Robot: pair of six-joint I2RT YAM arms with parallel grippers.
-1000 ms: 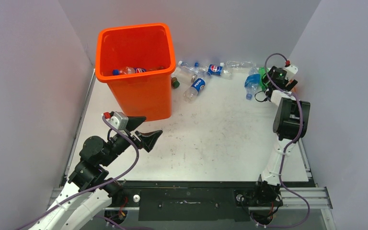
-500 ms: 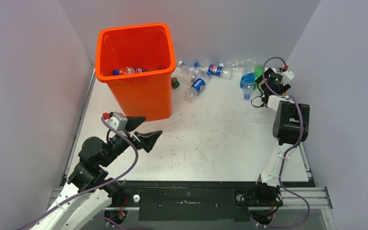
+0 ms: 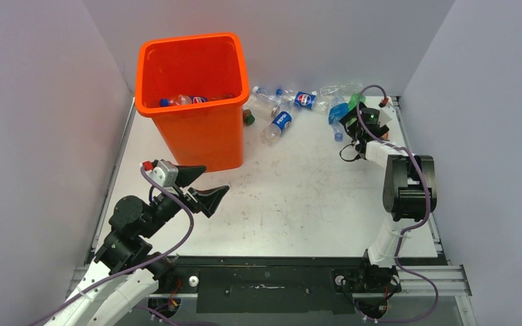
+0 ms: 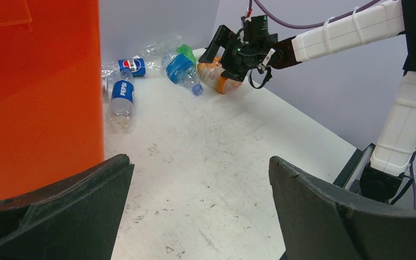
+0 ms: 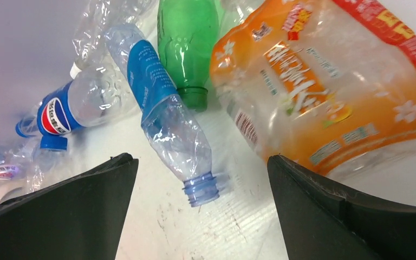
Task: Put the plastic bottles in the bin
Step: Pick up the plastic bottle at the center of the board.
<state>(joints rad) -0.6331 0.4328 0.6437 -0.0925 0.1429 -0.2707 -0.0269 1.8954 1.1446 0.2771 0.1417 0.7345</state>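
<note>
Against orange bottle (image 5: 325, 81), perhaps: jaws wide

Left arm (image 3: 132, 217) is folded low at the near left, elbow bent, wrist directed forward and to the right. Left gripper (image 3: 215, 178) is held wide open, off the surface. Right arm (image 3: 408, 187) is raised from its base and extended to the far right. Right gripper (image 3: 351, 117) is angled down and leftward, jaws spread wide.

One bin (image 3: 204, 136), one green bottle (image 5: 187, 43), one blue-tinted bottle (image 5: 165, 103), one orange bottle (image 5: 325, 92), two Pepsi bottles (image 4: 122, 95) outside it
</note>
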